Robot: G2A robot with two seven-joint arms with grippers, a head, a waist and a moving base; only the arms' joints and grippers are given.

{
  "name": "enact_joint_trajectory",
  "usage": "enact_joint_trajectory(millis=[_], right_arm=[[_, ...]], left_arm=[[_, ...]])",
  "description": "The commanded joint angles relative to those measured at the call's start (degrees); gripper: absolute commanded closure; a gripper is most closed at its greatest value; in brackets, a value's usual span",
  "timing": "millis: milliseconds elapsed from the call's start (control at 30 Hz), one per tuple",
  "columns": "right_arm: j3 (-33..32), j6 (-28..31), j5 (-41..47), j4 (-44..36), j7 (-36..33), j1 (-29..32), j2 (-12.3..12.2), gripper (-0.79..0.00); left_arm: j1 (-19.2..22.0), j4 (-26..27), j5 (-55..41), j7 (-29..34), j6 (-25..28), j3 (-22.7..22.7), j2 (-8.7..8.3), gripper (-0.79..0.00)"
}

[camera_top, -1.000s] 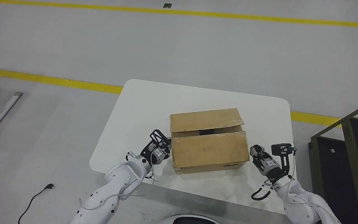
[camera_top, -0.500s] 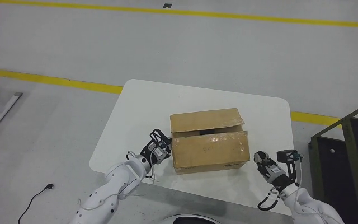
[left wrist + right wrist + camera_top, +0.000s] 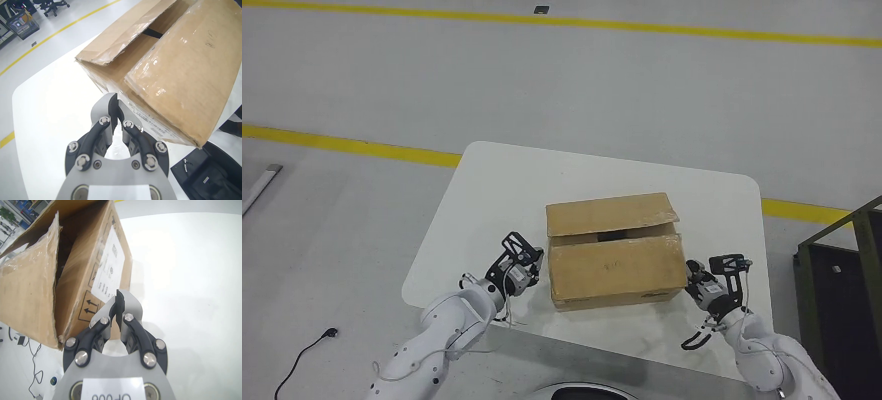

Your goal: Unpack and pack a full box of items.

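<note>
A brown cardboard box (image 3: pixel 614 250) stands in the middle of the white table (image 3: pixel 492 200). Its two long top flaps are folded nearly flat, with a dark slit between them. Clear tape covers the flaps (image 3: pixel 170 66). My left gripper (image 3: pixel 533 263) sits shut at the box's left end, its tips (image 3: pixel 115 97) close to the middle of the labelled end wall. At the right end, my right gripper (image 3: pixel 694 273) is shut and empty, its fingers (image 3: pixel 118 298) almost against the labelled end wall (image 3: pixel 105 272). What is inside the box is hidden.
The table's front edge runs just below both grippers. A dark green metal frame (image 3: pixel 842 260) stands beyond the table's right side. Bare tabletop lies left of, right of and behind the box.
The right gripper dropped back toward the table's front edge, then came up again close to the box's right end. The left gripper eased slightly away from the box.
</note>
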State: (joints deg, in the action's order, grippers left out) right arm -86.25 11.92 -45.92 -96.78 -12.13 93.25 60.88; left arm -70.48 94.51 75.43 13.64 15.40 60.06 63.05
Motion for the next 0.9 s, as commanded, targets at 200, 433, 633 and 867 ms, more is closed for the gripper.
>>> enact_joint_trajectory(millis=[200,433,633,867], right_arm=[[-1.14,4.49,2.1,-3.75,-2.24,4.04,-0.19,0.0],[-4.76,6.88,3.53,-7.61,-4.25,8.49,-0.6,0.0],[-7.71,8.27,4.72,-9.63,-5.69,10.96,-0.87,0.0],[-12.18,2.72,6.39,-9.83,-4.54,11.71,-0.82,-0.108]], left_arm=[[0.94,-1.01,-1.28,-0.44,0.01,-0.35,0.62,0.0],[1.24,-1.32,-1.54,-0.98,1.84,-0.95,0.97,0.0],[1.81,-1.15,-1.47,-1.85,3.5,-1.57,1.3,0.0],[2.05,-0.6,-1.52,-2.52,4.48,-2.0,1.63,-0.348]])
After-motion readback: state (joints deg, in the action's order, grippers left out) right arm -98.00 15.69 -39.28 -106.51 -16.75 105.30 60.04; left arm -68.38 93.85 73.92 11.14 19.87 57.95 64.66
